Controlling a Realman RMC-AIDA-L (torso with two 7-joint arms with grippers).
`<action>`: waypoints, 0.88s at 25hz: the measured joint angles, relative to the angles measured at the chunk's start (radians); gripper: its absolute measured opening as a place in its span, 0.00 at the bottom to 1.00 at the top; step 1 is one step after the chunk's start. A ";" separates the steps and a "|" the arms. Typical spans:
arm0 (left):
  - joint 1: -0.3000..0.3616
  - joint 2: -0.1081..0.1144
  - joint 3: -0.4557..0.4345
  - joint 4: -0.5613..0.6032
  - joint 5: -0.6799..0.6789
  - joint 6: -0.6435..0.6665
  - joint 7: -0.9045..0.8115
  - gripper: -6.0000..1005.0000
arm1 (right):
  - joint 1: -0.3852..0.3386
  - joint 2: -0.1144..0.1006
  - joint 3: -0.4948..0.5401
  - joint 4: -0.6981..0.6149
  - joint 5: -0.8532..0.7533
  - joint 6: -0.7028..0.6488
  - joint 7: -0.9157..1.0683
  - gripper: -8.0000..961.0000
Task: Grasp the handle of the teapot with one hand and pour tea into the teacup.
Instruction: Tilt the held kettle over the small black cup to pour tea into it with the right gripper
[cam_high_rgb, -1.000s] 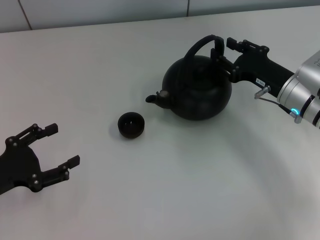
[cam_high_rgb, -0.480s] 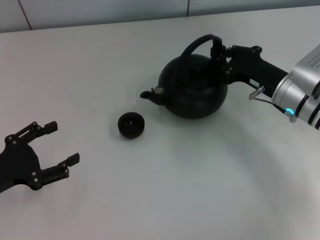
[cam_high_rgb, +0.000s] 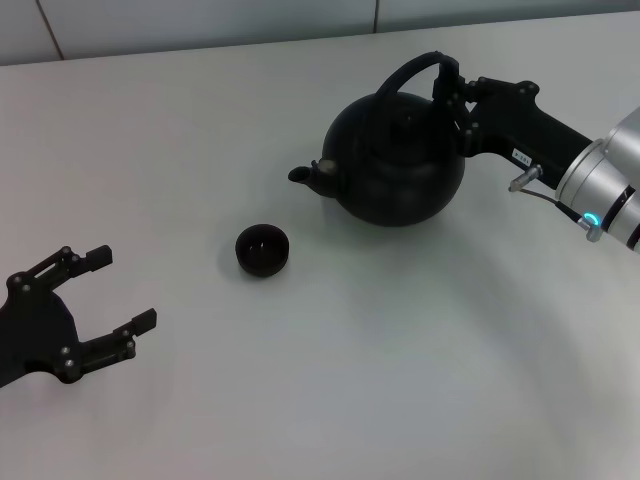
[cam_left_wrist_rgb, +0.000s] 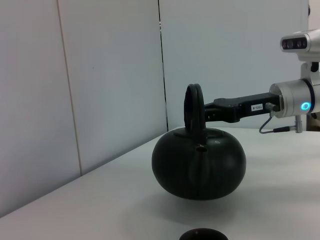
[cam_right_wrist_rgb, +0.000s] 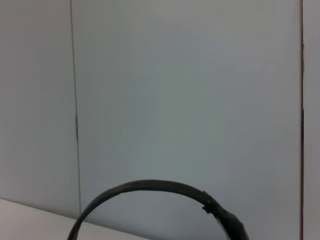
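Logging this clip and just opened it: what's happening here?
The right gripper is shut on the arched black handle of the large round matte black teapot, which hangs just above the white table, spout toward the small black teacup. No pouring yet. The left gripper sits open and idle at the near left.

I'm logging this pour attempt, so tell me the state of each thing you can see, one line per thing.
teapot: lifted clear of the table, lid on, spout toward the teacup.
handle: upright, gripped at its right end by the right claw.
teacup: upright on the table, apart from the teapot.
right claw: shut on the handle.
left claw: open, holding nothing, at the near left.
table: white, carrying the teacup.
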 joint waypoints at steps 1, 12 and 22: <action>0.000 0.000 0.000 0.000 0.000 0.000 0.000 0.86 | 0.000 0.000 0.000 0.000 0.000 0.000 0.000 0.08; 0.002 0.000 0.000 0.000 0.000 0.005 0.000 0.86 | -0.008 0.000 -0.004 -0.039 -0.004 -0.001 0.038 0.08; 0.001 0.000 0.000 -0.005 0.000 0.003 0.001 0.86 | -0.034 0.002 -0.061 -0.181 -0.017 -0.004 0.183 0.08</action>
